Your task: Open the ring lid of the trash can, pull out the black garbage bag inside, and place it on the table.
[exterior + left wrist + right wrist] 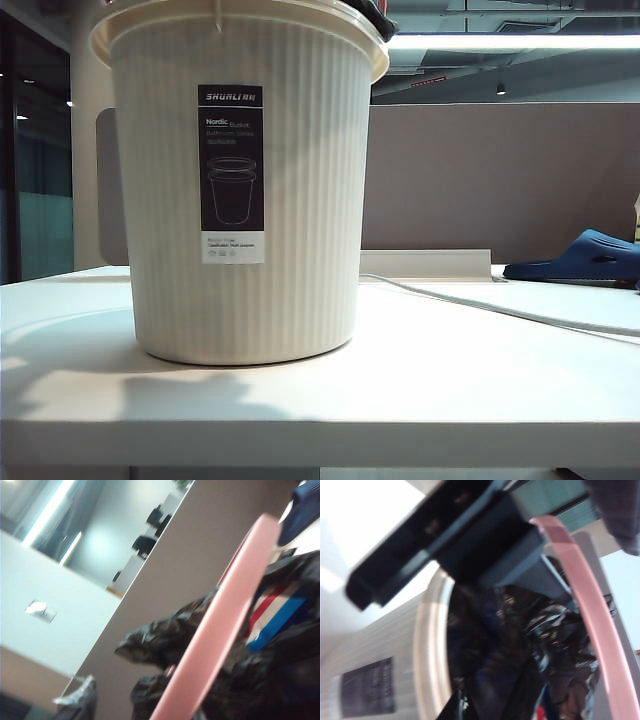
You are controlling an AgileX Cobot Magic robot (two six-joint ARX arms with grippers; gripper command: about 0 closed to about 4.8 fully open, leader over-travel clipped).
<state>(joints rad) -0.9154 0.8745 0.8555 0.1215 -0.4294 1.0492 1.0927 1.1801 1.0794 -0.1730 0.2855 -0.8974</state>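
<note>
The cream ribbed trash can [240,200] stands on the white table [420,380]. Its pink ring lid [225,620] is tilted up off the can's rim [427,645], and the crinkled black garbage bag [165,635] bulges below it. My left gripper [112,697] is open at the ring's edge. The ring runs between its fingers, with the black bag behind it. My right gripper [490,705] is shut, low at the can's mouth against the bag [555,630]. It holds nothing.
A dark blue slipper [585,255] lies at the table's back right, with a white cable [500,308] running in front of it. The other arm's black housing [445,545] hangs over the can's mouth. A brown partition [500,180] stands behind the table.
</note>
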